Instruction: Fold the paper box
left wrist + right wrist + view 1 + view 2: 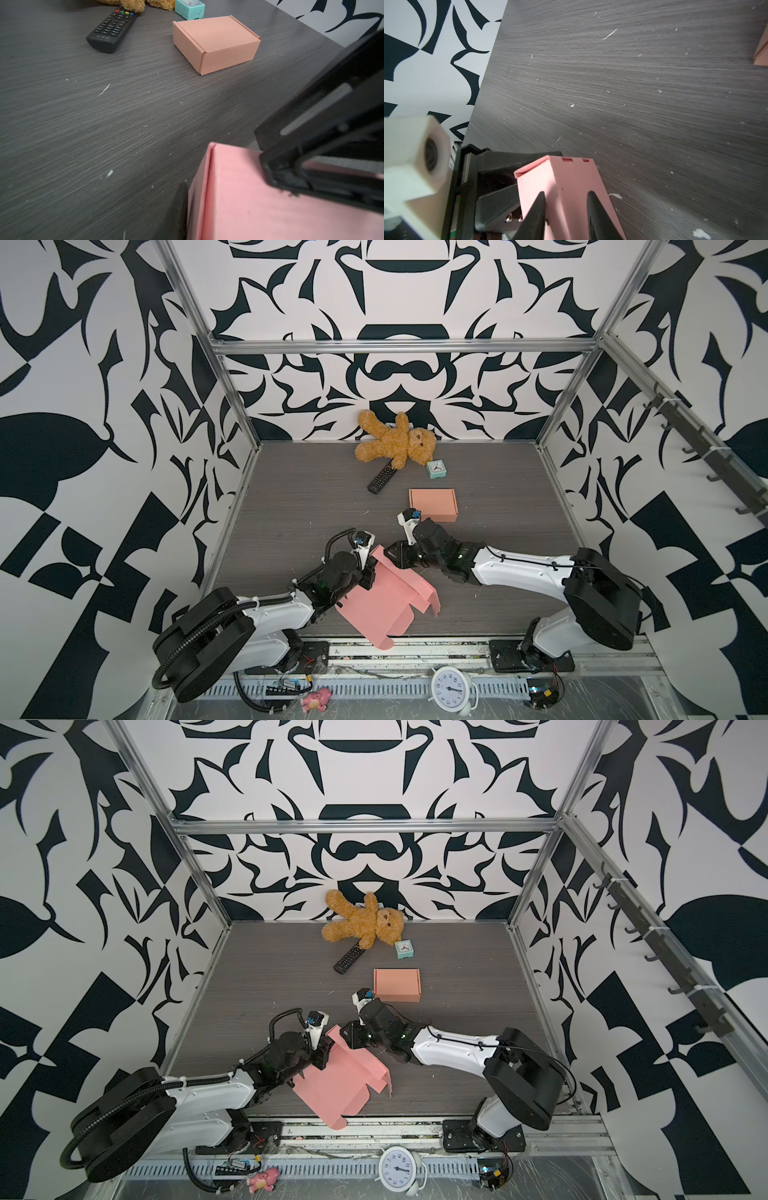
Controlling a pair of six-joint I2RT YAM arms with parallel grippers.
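Note:
The paper box (386, 605) (336, 1085) is a pink, partly creased blank, tilted up off the table near its front edge in both top views. My left gripper (368, 572) (322, 1052) is part open on the blank's left side. In the left wrist view one dark finger (178, 207) lies against the pink sheet (239, 197), and the other finger is hidden behind it. My right gripper (388, 553) (566, 193) is open, its two fingers astride the folded far flap (566, 174). Whether they press the flap does not show.
A finished peach box (433, 504) (216, 41) sits mid-table behind the right gripper. Farther back lie a black remote (381, 478), a teddy bear (395, 441) and a small teal clock (436, 468). A white alarm clock (451, 689) and a pink toy (316, 699) sit below the front rail.

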